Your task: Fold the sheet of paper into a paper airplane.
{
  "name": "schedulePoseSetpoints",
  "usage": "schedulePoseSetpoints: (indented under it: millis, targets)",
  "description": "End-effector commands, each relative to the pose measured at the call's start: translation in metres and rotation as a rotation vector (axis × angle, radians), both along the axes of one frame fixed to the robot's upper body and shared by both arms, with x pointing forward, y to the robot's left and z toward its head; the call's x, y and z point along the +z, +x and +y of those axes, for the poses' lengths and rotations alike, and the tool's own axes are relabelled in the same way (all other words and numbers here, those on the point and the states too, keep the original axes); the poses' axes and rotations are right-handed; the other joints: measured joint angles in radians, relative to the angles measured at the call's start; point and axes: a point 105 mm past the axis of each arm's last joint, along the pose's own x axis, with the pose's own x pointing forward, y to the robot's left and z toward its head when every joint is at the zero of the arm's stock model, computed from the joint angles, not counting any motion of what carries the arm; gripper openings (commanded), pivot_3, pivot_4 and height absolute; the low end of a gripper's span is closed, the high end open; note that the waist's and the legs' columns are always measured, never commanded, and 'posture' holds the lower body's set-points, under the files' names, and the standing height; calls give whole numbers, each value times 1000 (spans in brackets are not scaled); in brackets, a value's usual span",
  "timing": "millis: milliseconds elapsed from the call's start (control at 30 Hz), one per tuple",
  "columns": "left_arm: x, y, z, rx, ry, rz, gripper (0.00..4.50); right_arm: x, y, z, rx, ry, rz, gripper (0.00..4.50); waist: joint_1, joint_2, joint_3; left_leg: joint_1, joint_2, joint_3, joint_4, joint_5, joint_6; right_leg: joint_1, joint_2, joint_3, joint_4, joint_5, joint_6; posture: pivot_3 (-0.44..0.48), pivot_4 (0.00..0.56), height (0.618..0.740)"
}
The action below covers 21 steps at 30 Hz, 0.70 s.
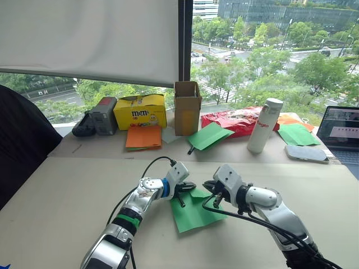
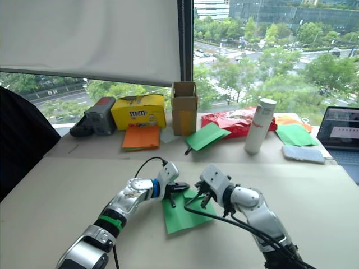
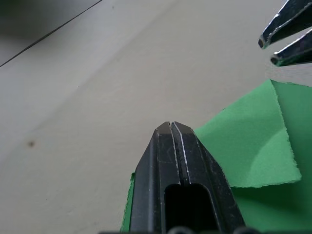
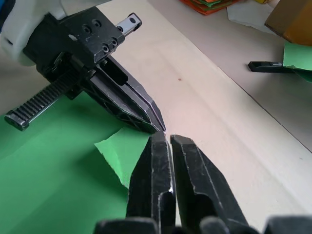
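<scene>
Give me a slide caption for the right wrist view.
The closing right hand and the closed left hand meet tip to tip at the green sheet's folded-over corner.

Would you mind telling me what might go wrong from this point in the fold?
The folded corner flap of the sheet of paper stands slightly lifted, so it may spring open. The left hand sits shut and the right hand is still closing at that one corner, leaving the sheet free to slide on the table.

The sheet of paper (image 2: 180, 216) lies flat on the table (image 2: 50, 196). The left gripper (image 2: 180, 189) and the right gripper (image 2: 197, 195) meet at its far edge, tips very near each other. Behind stand a cardboard box (image 2: 184, 107) and a white bottle (image 2: 258, 126).
</scene>
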Motion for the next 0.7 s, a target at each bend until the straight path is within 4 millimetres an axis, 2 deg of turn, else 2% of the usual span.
schedulePoseSetpoints:
  millis: [33,167,333,467,700]
  targets:
    - [-17,-5,6,13,44,43,0,0,8,9,-21,43,2,17,-1,0,0,0,0,0,0,0,0,0,0,0,0,0,0,0,150,656]
    - [-17,-6,6,10,47,42,0,-15,13,18,-20,41,38,17,-1,0,0,0,0,0,0,0,0,0,0,0,1,0,0,0,150,656]
    - [-16,-6,6,7,44,41,0,-24,18,13,-56,49,61,17,-2,1,0,0,0,0,0,0,0,0,0,0,1,0,0,0,150,656]
    - [-16,-6,6,6,42,40,0,-37,13,10,-69,45,97,17,-1,1,-1,0,0,0,0,0,0,0,0,0,1,0,0,0,150,656]
    - [-16,-6,5,2,43,40,0,-32,8,-4,-104,75,84,17,-1,1,-1,0,0,0,0,0,0,0,0,0,1,0,0,0,150,656]
